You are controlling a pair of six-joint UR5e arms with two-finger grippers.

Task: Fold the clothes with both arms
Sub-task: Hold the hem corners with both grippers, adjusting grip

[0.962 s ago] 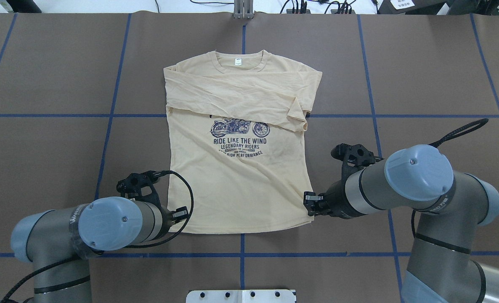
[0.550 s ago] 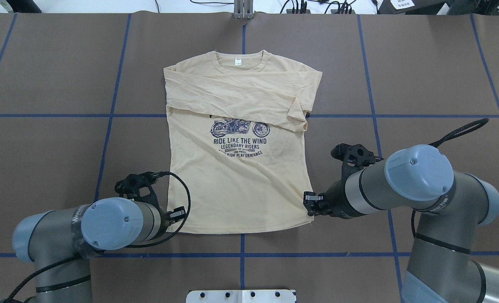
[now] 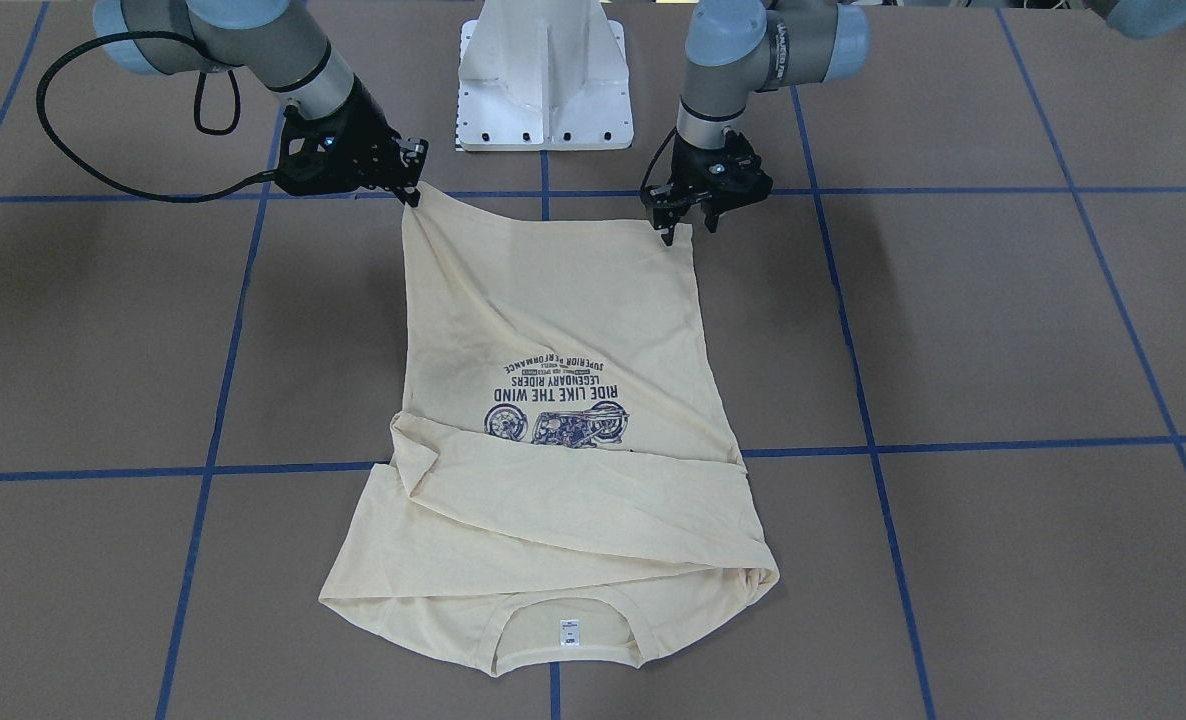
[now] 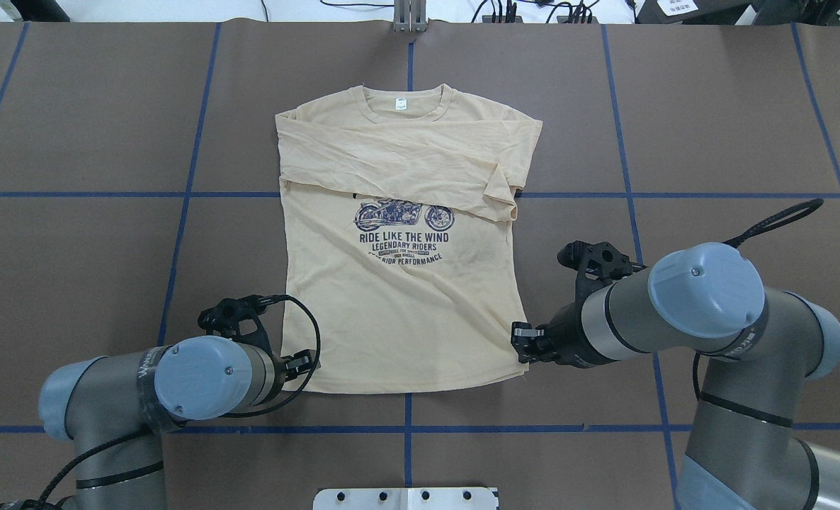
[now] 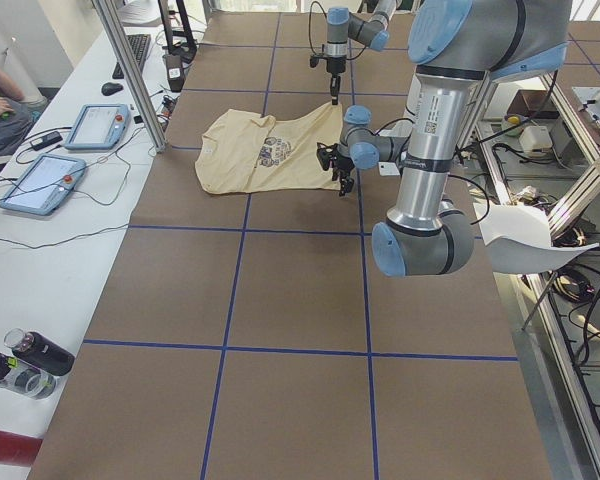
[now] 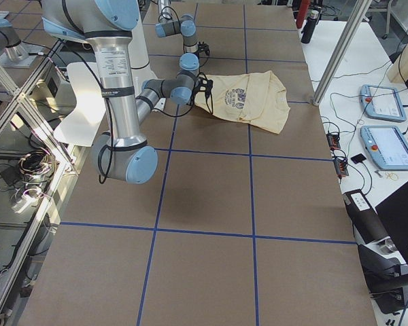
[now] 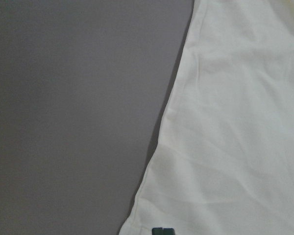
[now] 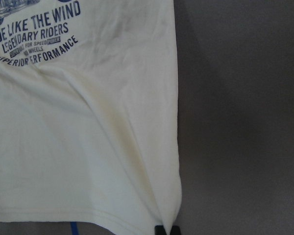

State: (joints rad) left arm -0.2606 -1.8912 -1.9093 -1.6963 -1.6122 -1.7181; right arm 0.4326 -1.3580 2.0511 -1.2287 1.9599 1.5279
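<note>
The shirt (image 4: 399, 312) lies print-up at mid worktop (image 4: 710, 127), its long axis running 6 to 12 in the overhead view: collar (image 4: 402, 106) at 12, hem (image 4: 406, 386) at 6 by the robot, sleeves (image 4: 406, 170) crossed over the chest. Each gripper sits at a hem corner, probably so both can carry the hem evenly toward the collar. The right gripper (image 3: 411, 192), at 5, is pinched onto its corner, the cloth tenting up to it. The left gripper (image 3: 688, 228), at 7, is at its corner, but I cannot tell if it has closed
</note>
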